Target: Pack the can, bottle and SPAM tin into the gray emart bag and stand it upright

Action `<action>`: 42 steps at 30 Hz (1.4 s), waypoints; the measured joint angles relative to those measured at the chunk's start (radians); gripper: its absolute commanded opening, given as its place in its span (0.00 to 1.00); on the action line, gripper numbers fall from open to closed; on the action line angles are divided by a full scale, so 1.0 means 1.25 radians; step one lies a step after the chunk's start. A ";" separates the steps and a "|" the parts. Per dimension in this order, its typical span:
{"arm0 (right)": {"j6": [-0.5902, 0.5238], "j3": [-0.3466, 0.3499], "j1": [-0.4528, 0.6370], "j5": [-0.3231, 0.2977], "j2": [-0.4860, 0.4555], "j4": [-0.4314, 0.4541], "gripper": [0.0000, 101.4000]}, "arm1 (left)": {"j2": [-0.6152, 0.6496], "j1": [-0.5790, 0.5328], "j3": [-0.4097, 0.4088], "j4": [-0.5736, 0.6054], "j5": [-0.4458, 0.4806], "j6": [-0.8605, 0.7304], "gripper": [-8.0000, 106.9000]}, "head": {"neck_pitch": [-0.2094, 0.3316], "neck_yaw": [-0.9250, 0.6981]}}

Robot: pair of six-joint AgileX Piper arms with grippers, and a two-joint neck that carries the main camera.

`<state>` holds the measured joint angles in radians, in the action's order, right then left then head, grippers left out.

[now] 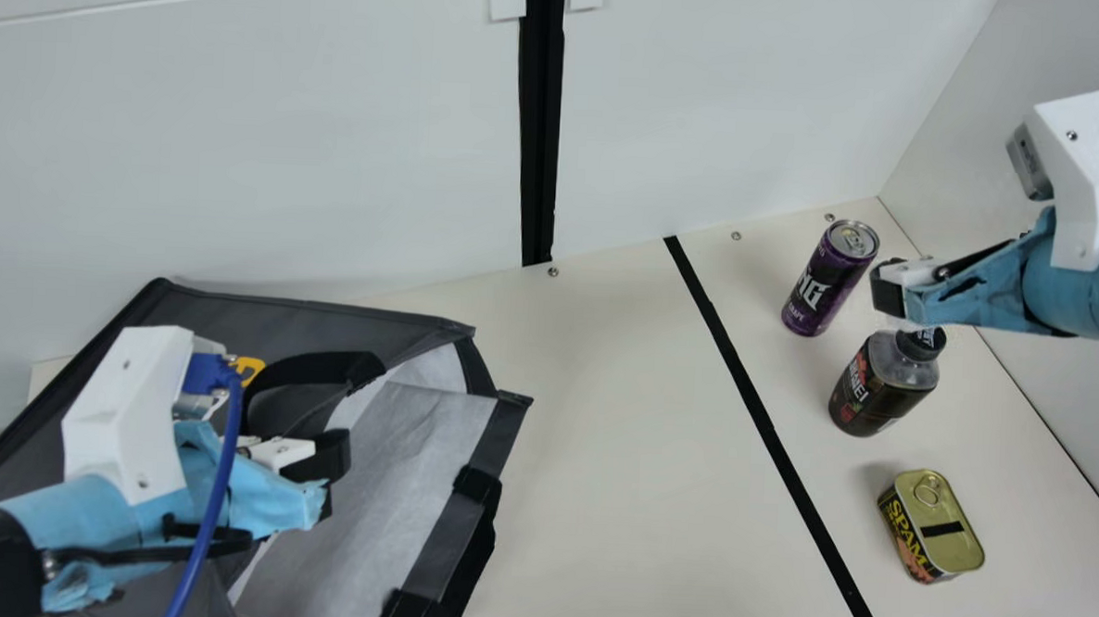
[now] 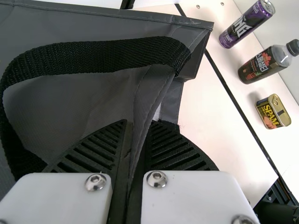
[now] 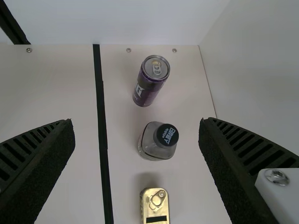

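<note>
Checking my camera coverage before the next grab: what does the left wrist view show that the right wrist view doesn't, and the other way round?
Left wrist view: the bag with its black handle, and the left gripper closed on the bag's edge.
Right wrist view: the right gripper, open.
Both: can, bottle, SPAM tin and black line.

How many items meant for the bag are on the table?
3, all right of the black line in the main view: the can near the back wall, the bottle in front of it, and the SPAM tin nearest the front. None hidden.
</note>
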<state>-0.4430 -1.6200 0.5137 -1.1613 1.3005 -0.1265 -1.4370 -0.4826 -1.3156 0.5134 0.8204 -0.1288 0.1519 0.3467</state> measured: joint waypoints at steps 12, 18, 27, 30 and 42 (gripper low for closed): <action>-0.003 -0.049 0.004 0.005 0.097 0.012 0.94 | 0.000 0.000 0.000 0.000 0.000 0.000 0.00 | 0.000 0.001; -0.002 -0.083 0.011 -0.006 0.152 0.006 0.94 | 0.000 0.000 0.000 0.000 0.000 0.000 0.00 | 0.000 0.000; 0.006 -0.143 0.015 -0.027 0.239 -0.007 0.94 | 0.000 0.000 0.000 0.000 0.000 0.000 0.00 | 0.000 0.000; 0.006 -0.168 0.015 -0.033 0.270 -0.007 0.94 | 0.000 0.000 0.000 0.000 0.000 0.000 0.00 | 0.000 0.001; 0.009 -0.253 0.009 -0.047 0.390 -0.005 0.94 | 0.000 0.000 0.000 0.000 0.000 0.000 0.00 | 0.000 0.000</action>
<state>-0.4314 -1.9358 0.5249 -1.2205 1.7884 -0.1332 -1.4370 -0.4826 -1.3156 0.5134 0.8204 -0.1288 0.1519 0.3467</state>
